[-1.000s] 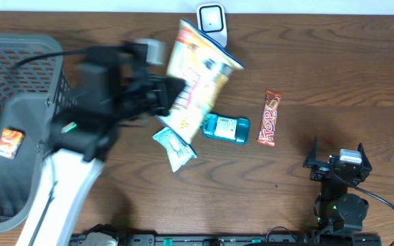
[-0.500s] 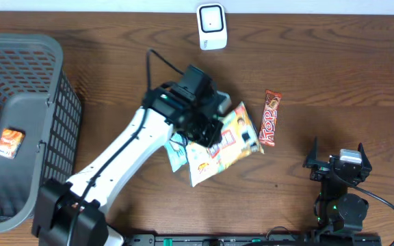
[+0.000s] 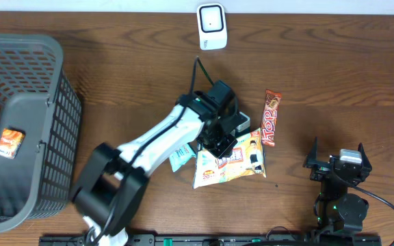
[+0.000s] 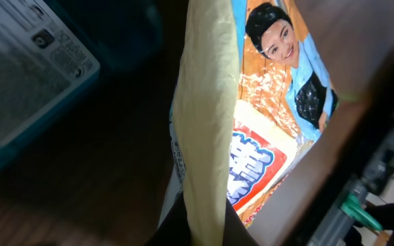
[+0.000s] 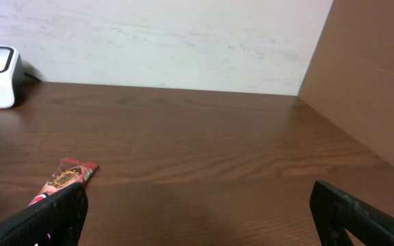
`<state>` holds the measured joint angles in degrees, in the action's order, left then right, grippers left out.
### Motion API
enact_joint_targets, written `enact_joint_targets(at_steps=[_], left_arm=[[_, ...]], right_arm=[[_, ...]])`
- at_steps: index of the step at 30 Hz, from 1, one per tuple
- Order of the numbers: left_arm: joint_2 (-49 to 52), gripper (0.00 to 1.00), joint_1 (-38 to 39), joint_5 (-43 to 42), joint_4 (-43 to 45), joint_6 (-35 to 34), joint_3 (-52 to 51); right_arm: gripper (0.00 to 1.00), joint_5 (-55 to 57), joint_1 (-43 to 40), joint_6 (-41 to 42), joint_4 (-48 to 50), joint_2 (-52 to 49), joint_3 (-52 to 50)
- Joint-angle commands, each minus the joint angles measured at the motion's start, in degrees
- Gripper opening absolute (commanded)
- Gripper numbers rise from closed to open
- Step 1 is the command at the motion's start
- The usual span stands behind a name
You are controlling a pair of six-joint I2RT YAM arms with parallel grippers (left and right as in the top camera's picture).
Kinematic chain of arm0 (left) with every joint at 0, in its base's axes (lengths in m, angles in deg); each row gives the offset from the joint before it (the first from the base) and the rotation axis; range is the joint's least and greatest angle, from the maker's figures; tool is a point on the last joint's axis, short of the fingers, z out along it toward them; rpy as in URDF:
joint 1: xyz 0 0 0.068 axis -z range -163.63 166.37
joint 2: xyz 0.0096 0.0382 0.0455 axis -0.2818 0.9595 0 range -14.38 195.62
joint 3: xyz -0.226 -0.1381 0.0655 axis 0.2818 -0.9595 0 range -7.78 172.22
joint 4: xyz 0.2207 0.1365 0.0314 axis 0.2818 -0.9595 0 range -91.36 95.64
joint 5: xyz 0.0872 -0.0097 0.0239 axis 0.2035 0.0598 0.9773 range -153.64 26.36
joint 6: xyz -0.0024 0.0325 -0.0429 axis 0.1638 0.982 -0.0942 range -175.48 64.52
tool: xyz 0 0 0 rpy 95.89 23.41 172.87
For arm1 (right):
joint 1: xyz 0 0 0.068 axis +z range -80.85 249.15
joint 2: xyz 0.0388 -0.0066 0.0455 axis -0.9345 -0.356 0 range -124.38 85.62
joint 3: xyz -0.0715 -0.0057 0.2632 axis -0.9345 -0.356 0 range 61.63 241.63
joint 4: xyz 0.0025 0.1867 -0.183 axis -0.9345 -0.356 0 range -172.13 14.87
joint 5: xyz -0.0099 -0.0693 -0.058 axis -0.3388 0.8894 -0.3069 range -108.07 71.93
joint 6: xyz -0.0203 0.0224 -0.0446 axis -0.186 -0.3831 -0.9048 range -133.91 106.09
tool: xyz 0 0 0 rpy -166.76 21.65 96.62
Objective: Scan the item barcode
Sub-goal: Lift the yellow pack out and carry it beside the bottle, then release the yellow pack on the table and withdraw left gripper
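Overhead, step: left jaws pinch the snack bag (image 3: 230,162) low at the worktop (image 3: 334,75), just beside the chocolate bar (image 3: 271,118) and well apart from the barcode scanner (image 3: 211,26); the scan looks not yet made.
Overhead, next move: lay the bag down on the worktop and let go of it.
Overhead, surface: dark wood worktop; grey basket (image 3: 60,102) at the left edge.
Left wrist, grip: bag's folded edge (image 4: 207,137) clamped; teal box (image 4: 33,61) beside it.
Right wrist, room: right jaws spread and idle; pale wall (image 5: 183,34), cardboard panel (image 5: 368,89) at right.

Snack bag (image 3: 228,162) beside candy bar (image 3: 271,118)
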<state>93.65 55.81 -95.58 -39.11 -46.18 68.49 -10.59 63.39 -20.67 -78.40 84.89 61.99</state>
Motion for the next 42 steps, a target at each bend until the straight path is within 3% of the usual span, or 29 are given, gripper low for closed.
enact_joint_targets(at_steps=[1, 4, 12, 19, 25, 31, 39, 41, 42], left_arm=[[2.43, 0.08, -0.15, -0.57, 2.38, 0.87, 0.04], [2.97, 0.08, -0.22, 1.68, 6.14, -1.73, 0.04], [2.99, 0.07, -0.22, 21.29, 14.6, -15.3, 0.04], [2.99, 0.07, -0.22, 23.12, 16.98, -15.89, 0.04], [2.86, 0.08, -0.26, 29.46, 17.0, -17.68, 0.09], [1.18, 0.38, -0.24, 27.91, 16.57, -20.59, 0.17], [-9.09, 0.54, -0.26, 22.56, 16.61, -19.78, 3.28], [-13.38, 0.62, -0.55, 25.11, 16.61, -19.28, 3.54], [-15.8, 0.71, -0.79, 27.45, 16.59, -19.26, 3.54]], right_arm=[[0.99, 0.33, 0.24, -0.59, -0.2, 0.09, -0.04], [0.99, 0.31, 0.24, -0.59, -0.2, 0.09, -0.04], [0.99, 0.31, 0.24, -0.59, -0.2, 0.09, -0.04], [0.99, 0.31, 0.24, -0.59, -0.2, 0.09, -0.04], [0.99, 0.31, 0.24, -0.59, -0.2, 0.09, -0.04], [0.99, 0.31, 0.24, -0.59, -0.2, 0.09, -0.04], [0.99, 0.31, 0.24, -0.59, -0.2, 0.09, -0.04], [0.99, 0.31, 0.24, -0.59, -0.2, 0.09, -0.04], [0.99, 0.31, 0.24, -0.59, -0.2, 0.09, -0.04]])
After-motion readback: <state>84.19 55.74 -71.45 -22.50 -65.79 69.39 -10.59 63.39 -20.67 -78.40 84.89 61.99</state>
